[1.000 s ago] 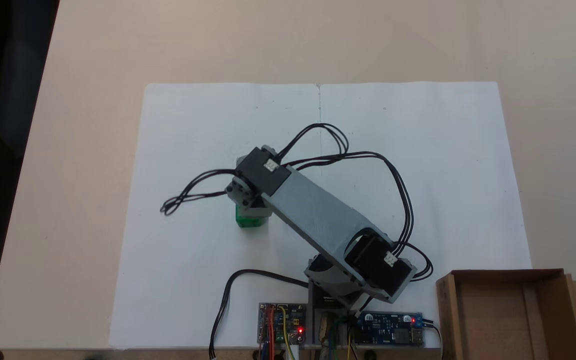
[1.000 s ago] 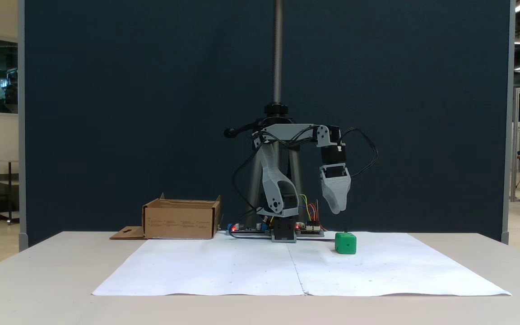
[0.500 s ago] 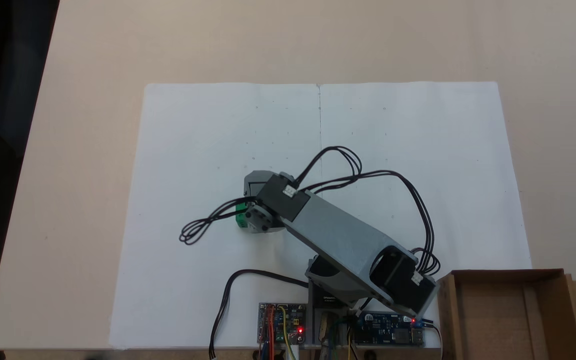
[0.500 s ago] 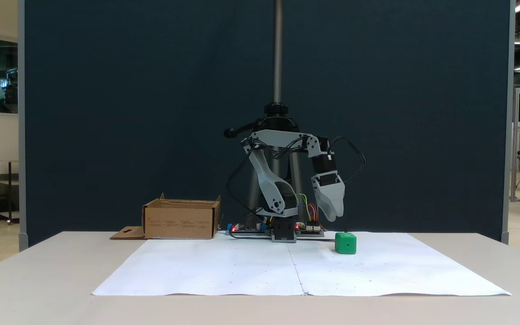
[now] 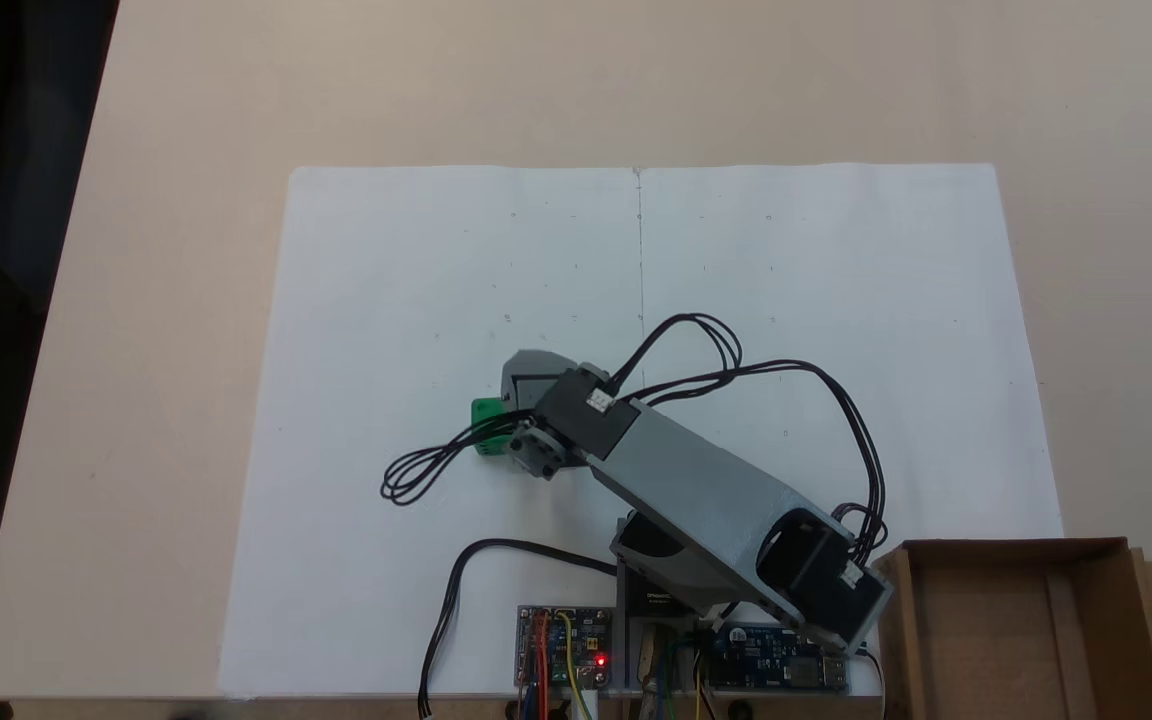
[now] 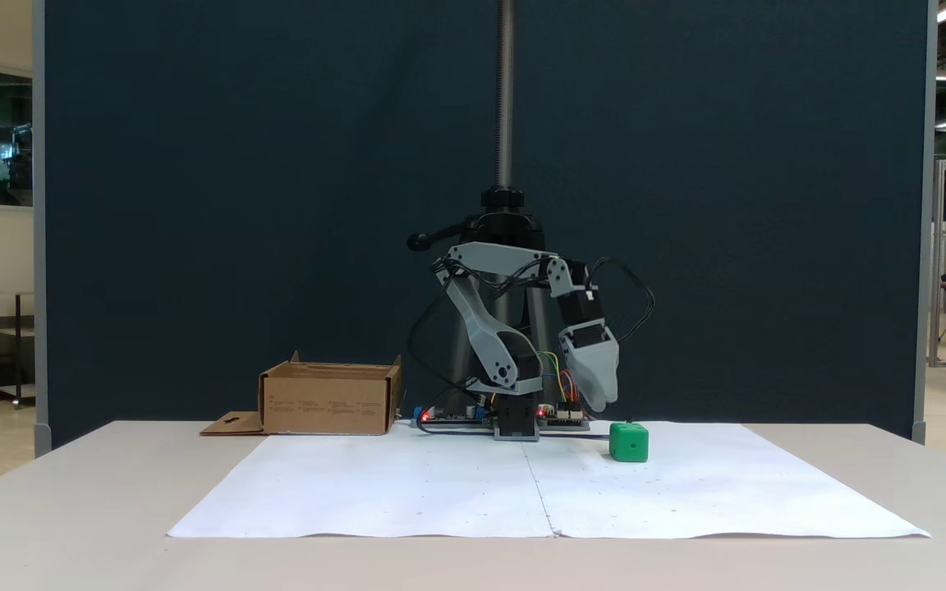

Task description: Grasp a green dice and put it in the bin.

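Looking down in a fixed view, the green dice [image 5: 487, 427] sits on the white paper [image 5: 416, 280] left of the frame's centre, partly covered by the grey gripper [image 5: 526, 385] and its black cables [image 5: 436, 465]. The bin [image 5: 996, 630] lies at the lower right corner, beside the arm's base. Whether the pincer is apart or together cannot be told here.

In a fixed view from table level, the gripper [image 6: 594, 402] points down just above and left of the green dice [image 6: 629, 442], not touching it; its jaws overlap, so their spacing cannot be told. The bin [image 6: 329, 399] stands at centre left on the table [image 6: 71, 509].
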Tool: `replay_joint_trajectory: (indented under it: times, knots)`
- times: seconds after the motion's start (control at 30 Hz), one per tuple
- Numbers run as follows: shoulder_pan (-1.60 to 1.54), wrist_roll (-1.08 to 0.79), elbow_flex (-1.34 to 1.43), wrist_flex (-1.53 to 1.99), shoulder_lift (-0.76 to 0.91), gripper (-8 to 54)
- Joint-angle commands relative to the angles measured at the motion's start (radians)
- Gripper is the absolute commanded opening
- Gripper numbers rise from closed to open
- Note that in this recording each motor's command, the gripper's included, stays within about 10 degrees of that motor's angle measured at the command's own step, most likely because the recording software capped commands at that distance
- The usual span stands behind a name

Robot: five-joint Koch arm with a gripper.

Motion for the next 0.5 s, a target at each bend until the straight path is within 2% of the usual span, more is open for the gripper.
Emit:
replay_joint_trajectory:
  times: [0.0, 0.47]
  knots:
    - [-0.018, 0.077, -0.018, -0.017, -0.005, 40.6]
    - [-0.021, 0.075, -0.109, 0.219, -0.101, 39.6]
